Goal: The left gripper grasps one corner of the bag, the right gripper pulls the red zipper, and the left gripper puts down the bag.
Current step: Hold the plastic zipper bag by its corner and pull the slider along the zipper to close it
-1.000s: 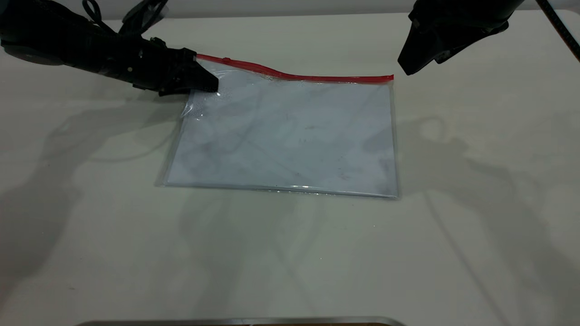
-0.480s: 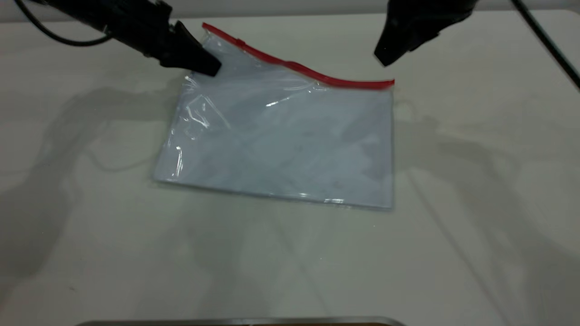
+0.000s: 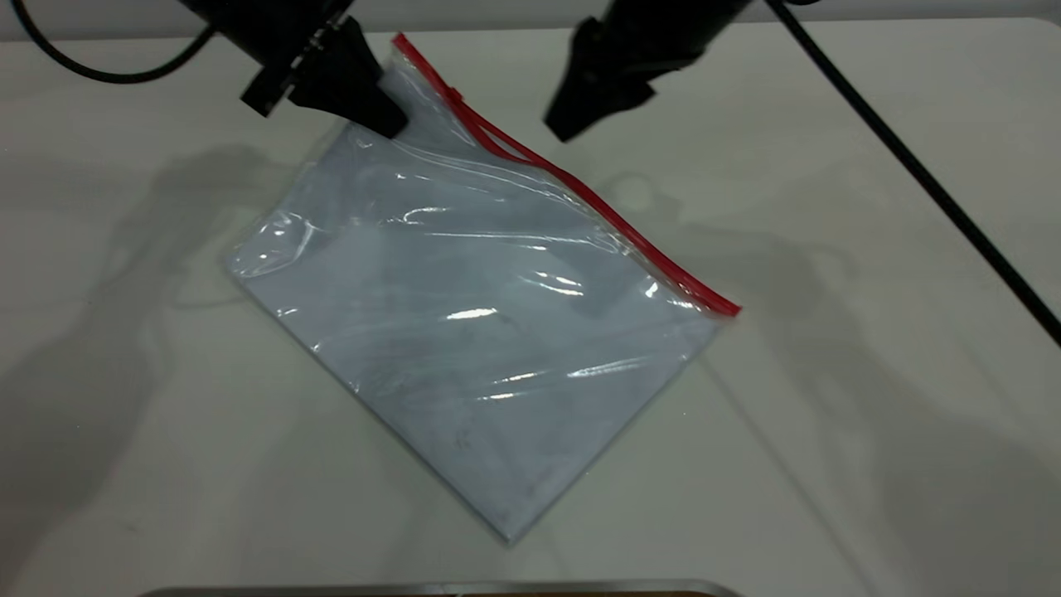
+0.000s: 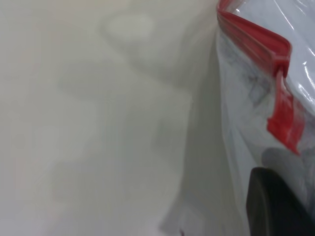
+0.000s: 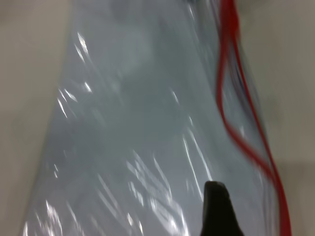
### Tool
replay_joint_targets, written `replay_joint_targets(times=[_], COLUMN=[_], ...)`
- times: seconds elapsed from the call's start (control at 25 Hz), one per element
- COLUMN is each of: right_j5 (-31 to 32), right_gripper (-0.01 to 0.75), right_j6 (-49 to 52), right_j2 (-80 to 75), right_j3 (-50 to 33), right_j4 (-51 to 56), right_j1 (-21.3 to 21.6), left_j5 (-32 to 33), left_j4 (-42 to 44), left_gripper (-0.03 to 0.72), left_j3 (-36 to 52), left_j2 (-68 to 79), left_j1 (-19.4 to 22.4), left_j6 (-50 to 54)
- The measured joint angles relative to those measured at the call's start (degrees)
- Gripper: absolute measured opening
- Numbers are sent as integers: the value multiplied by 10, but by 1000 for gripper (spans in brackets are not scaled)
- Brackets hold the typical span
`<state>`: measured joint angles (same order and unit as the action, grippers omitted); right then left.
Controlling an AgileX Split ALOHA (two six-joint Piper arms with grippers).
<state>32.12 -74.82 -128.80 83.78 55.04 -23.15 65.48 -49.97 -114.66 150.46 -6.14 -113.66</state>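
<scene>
The bag (image 3: pixel 472 315), a clear bluish pouch, hangs tilted from its upper corner, with its lower corner near the table (image 3: pixel 829 431). My left gripper (image 3: pixel 390 124) is shut on that upper corner, just beside the end of the red zipper (image 3: pixel 580 195). One of its fingers (image 4: pixel 275 206) presses against the plastic below the red strip (image 4: pixel 256 37). The zipper runs diagonally down to the right, and its two red tracks (image 5: pixel 226 98) part slightly near the top. My right gripper (image 3: pixel 564 128) hovers just right of the zipper's upper stretch, apart from it.
A black cable (image 3: pixel 912 166) slants across the table's right side. A metal edge (image 3: pixel 439 589) shows at the near edge of the view. The arms cast wide shadows on the white table.
My left gripper has risen with the corner, so the bag went from flat to hanging diagonally. The right gripper has moved left, closer to the zipper.
</scene>
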Motion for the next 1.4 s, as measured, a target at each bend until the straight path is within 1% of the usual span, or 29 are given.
replay_joint_targets(times=[0.24, 0.4, 0.6, 0.68, 0.76, 0.84, 0.96, 1.08, 1.16, 1.4], right_j5=[8, 10, 9, 8, 6, 3, -2, -5, -5, -5], right_gripper=[511, 511, 502, 466, 408, 328, 181, 65, 35, 33], right_j6=[-96, -126, -136, -138, -139, -139, -139, -139, -139, -132], right_j2=[-25, -35, -35, -35, -35, -35, -35, -35, -35, -35], right_j3=[17, 17, 17, 17, 17, 17, 17, 17, 17, 17], right_j4=[98, 131, 155, 159, 161, 162, 164, 166, 166, 163], right_j1=[-3, -3, -3, -3, -3, -3, -3, -3, -3, -3], left_j5=[-11, -12, -9, -9, -9, -7, -4, -1, 0, 2], left_j4=[-19, -52, -67, -67, -67, -67, -67, -67, -67, -67], left_gripper=[52, 52, 52, 52, 52, 52, 52, 52, 52, 52], left_j3=[0, 0, 0, 0, 0, 0, 0, 0, 0, 0], left_j2=[0, 0, 0, 0, 0, 0, 0, 0, 0, 0], left_j1=[-28, -35, -36, -36, -36, -36, -36, -36, -36, -35], left_j6=[-13, -19, -21, -21, -21, -21, -21, -21, -21, -19])
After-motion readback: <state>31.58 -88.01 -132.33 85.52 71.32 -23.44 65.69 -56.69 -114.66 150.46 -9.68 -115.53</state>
